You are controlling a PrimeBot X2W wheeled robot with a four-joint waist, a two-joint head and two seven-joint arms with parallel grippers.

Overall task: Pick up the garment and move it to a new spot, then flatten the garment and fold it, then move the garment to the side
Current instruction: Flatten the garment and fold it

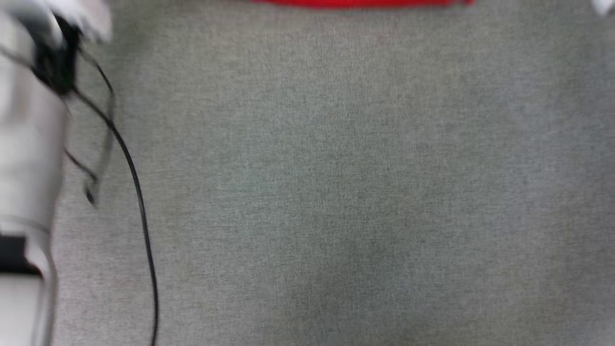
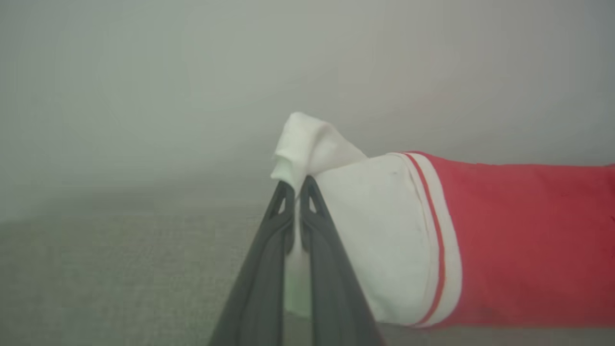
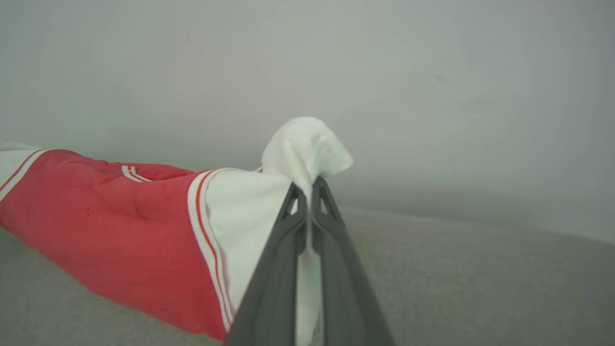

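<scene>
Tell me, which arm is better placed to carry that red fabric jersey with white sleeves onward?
Neither stands out: the left gripper is shut on one white sleeve, the right gripper on the other, so the red jersey spans between them; both should probably move together.

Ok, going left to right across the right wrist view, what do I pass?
A bit of white cloth at the edge → red body of the jersey → striped trim → white sleeve → right hand, shut on the sleeve's bunched tip → bare grey surface.
</scene>
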